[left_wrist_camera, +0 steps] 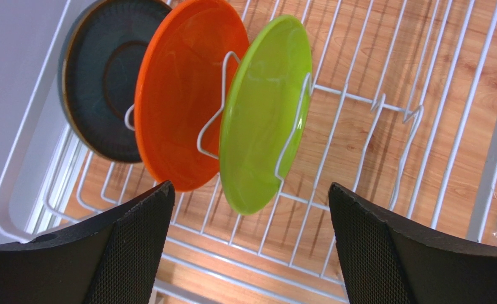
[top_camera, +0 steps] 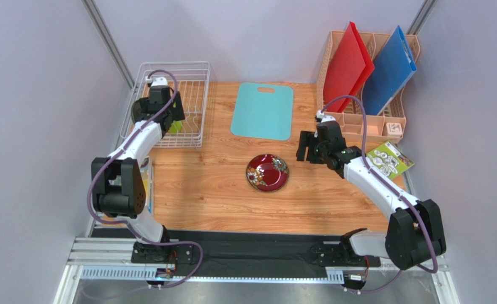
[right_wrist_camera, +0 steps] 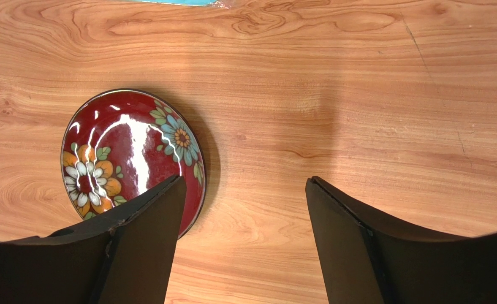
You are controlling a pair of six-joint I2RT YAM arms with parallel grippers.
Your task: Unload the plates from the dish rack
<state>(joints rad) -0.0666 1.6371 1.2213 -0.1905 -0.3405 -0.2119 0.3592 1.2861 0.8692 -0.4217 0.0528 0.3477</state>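
The white wire dish rack (top_camera: 194, 101) stands at the back left. In the left wrist view, three plates stand on edge in the rack (left_wrist_camera: 384, 107): dark teal-grey (left_wrist_camera: 102, 82), orange (left_wrist_camera: 184, 88) and lime green (left_wrist_camera: 263, 114). My left gripper (left_wrist_camera: 249, 202) is open and empty above the rack, just short of the green plate; from above it (top_camera: 170, 117) hides most of the plates. The dark red patterned plate (top_camera: 267, 172) lies flat on the table, also in the right wrist view (right_wrist_camera: 130, 155). My right gripper (right_wrist_camera: 244, 190) is open and empty, just right of that plate.
A flat teal cutting board (top_camera: 263, 111) lies at the back middle. A peach organizer (top_camera: 390, 120) with a red board (top_camera: 348, 66) and a blue board (top_camera: 389, 69) stands at the back right. A printed card (top_camera: 390, 158) lies by the right arm.
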